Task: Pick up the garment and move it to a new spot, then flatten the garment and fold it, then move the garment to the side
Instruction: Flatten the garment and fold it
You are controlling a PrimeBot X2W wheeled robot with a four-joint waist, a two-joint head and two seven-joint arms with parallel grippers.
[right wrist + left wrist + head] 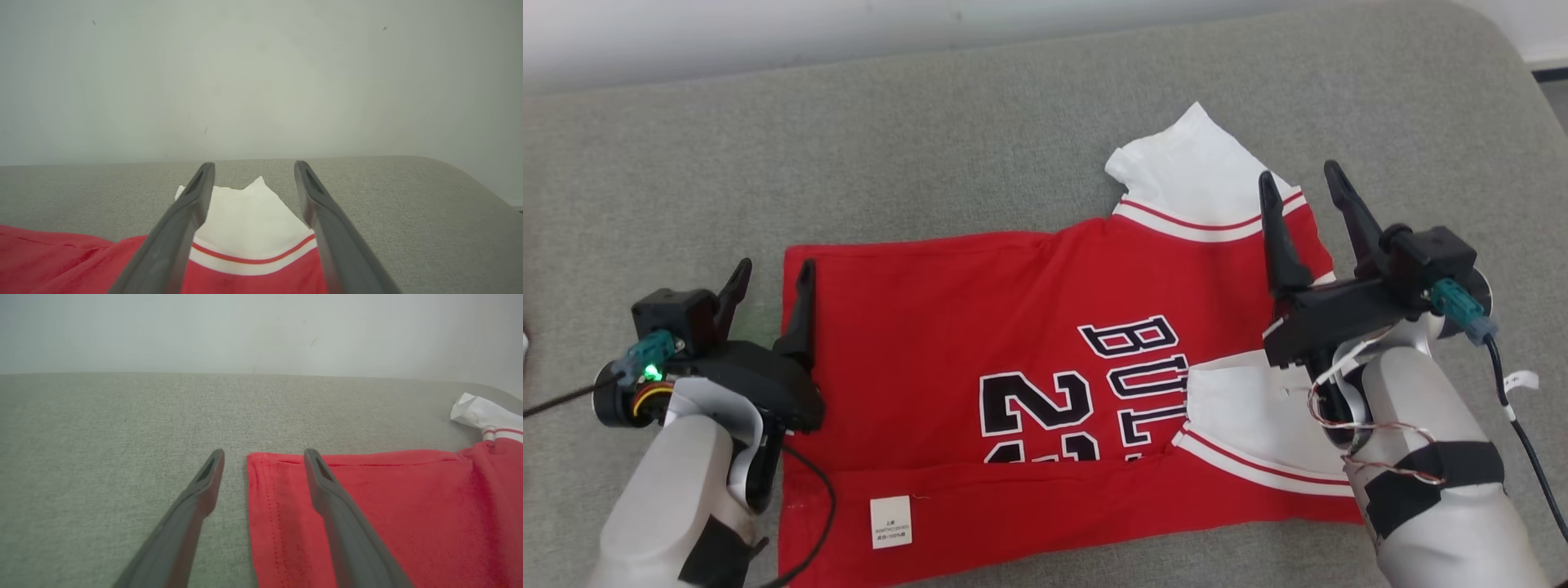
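Jersey: The red jersey (980, 310) lies across the middle of the head view on the grey bench (931, 147). Its hem is toward the frame's left and its shoulders toward the right.
Lower edge: The long edge nearest the bottom of the frame is turned up over the lettering, so the white care label (890, 523) shows. From this we judge the folding to be partly done.
Near sleeve: The near sleeve (1241, 404) is tucked in over the chest at lower right.
Far sleeve: The far sleeve (1184, 167) juts out white at upper right, not yet tucked. We think it is the next part to fold.
Left gripper: The left gripper (774, 273) is at the frame's left with its jaws wide apart and empty. In its wrist view one finger is over the red hem corner and the other over bare bench, which we read as lining up on that corner.
Right gripper: The right gripper (1298, 173) is at the frame's right, jaws spread and holding nothing. In its wrist view the far sleeve lies between its fingers. We cannot tell whether it touches the cloth.
Pairing: We judge that the grippers stand at the two ends of the upper edge so it can be brought over evenly.
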